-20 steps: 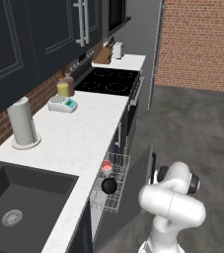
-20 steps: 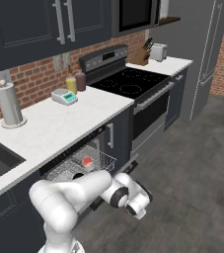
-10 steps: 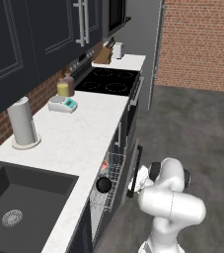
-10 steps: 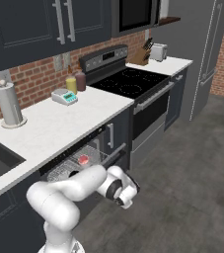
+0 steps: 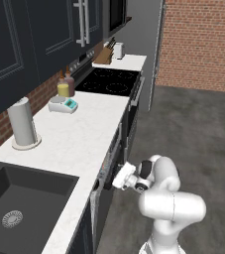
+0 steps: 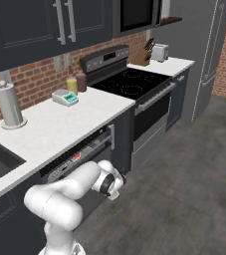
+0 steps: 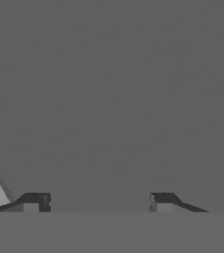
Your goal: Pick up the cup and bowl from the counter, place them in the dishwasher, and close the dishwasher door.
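Left base view: door has swung almost shut since a second ago, rack gone inside; jaws spread, empty, pressing it. Closing is nearly finished.

A white robot arm built from smooth, rounded, glossy segments that look like stacked bulbous tubes. Dark grey to black rings mark the joints between segments. The wrist end narrows to a small white boxy hand. The gripper has two small dark grey finger tips, each squared off with a flat inner face and a sloping outer shoulder.
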Tool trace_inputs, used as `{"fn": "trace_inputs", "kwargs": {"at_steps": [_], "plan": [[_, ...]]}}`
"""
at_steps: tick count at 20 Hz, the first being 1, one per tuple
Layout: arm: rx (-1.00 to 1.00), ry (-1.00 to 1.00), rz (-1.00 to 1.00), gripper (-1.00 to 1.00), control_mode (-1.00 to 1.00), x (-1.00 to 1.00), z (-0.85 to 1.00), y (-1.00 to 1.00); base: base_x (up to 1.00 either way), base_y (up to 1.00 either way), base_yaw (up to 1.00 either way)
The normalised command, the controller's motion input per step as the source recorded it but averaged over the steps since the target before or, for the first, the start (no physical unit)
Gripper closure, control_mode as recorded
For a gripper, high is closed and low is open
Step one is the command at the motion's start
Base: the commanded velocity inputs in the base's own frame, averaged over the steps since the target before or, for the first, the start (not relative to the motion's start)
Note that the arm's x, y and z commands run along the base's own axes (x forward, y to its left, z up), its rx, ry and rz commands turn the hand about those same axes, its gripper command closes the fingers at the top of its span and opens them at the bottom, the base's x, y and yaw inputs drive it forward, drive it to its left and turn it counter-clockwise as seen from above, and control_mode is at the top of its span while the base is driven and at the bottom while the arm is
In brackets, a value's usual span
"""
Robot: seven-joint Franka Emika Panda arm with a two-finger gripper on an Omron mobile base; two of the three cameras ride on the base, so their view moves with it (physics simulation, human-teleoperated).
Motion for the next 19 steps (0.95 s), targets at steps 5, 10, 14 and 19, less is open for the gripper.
{"fn": "trace_inputs", "kwargs": {"at_steps": [5,10,14,19], "plan": [[0.0,0.0,0.0,-1.0,-1.0,0.52,0.0,0.96,0.0,0.0,0.0],[0.0,0.0,0.0,-1.0,-1.0,0.47,0.0,0.83,0.0,0.0,0.0],[0.0,0.0,0.0,-1.0,-1.0,0.44,0.0,0.78,0.0,0.0,0.0],[0.0,0.02,0.0,-1.0,-1.0,0.31,0.0,0.55,0.0,0.0,0.0]]}}
